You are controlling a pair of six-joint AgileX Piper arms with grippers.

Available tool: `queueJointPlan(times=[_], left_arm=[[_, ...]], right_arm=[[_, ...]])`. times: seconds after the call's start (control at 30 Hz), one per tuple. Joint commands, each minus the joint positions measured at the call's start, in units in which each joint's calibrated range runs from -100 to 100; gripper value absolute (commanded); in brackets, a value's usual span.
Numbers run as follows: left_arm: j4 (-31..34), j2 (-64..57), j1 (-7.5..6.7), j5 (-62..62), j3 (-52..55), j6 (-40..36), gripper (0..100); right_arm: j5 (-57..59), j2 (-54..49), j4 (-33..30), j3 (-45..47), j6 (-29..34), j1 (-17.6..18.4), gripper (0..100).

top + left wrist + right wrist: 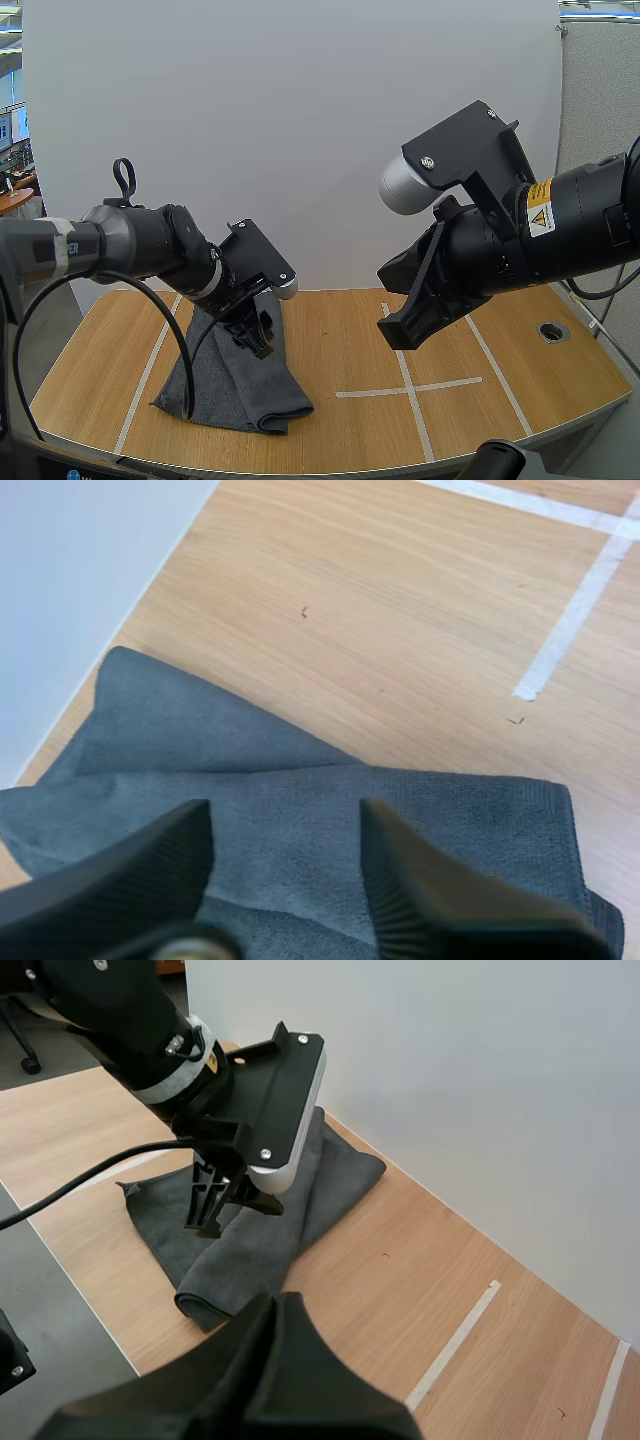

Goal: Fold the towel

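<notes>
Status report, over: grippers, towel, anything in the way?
Left gripper open, over the grey towel. Right gripper shut on nothing, apart from the towel. Towel bunched, partly folded, on the table. Nothing seen in the way.

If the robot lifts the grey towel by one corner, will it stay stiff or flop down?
It would probably flop: the towel lies in soft rumpled folds. It likely weighs little, being thin cloth. Pushed, it would probably bunch up on the table rather than slide whole.
</notes>
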Motion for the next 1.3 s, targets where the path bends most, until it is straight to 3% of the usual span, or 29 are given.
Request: queueJointPlan(times=[0.0, 0.1, 0.33, 0.37, 0.47, 0.67, 1.03, 1.27], left_arm=[[-1.97, 2.08, 0.08, -0.7, -0.69, 1.57, 53], [-3.11, 3.55, 0.08, -1.91, -0.69, 2.61, 42], [-7.78, 10.41, 0.08, -6.06, -0.99, 6.26, 38], [-7.89, 11.39, 0.08, -6.06, -1.35, 6.39, 32], [-8.03, 15.35, -0.32, -6.06, -3.5, 6.67, 0], [-8.95, 21.67, -1.79, -8.85, -9.19, 6.89, 0], [-8.73, 34.49, -1.85, -9.96, -14.11, 6.89, 0], [-7.62, 36.23, -1.85, -11.0, -14.25, 6.89, 0]], right_arm=[[0.0, -0.02, 0.1, 0.07, -0.45, -0.26, 0], [0.0, -0.02, 0.1, 0.07, -0.45, -0.26, 0], [0.0, -0.02, 0.1, 0.07, -0.45, -0.26, 0], [0.0, -0.02, 0.1, 0.07, -0.45, -0.26, 0], [0.0, -0.02, 0.1, 0.07, -0.45, -0.26, 0], [0.0, -0.02, 0.21, 0.07, -0.44, -0.26, 0], [0.0, -0.02, 0.21, 0.07, -0.44, -0.26, 0], [0.0, -0.02, 0.21, 0.07, -0.44, -0.26, 0]])
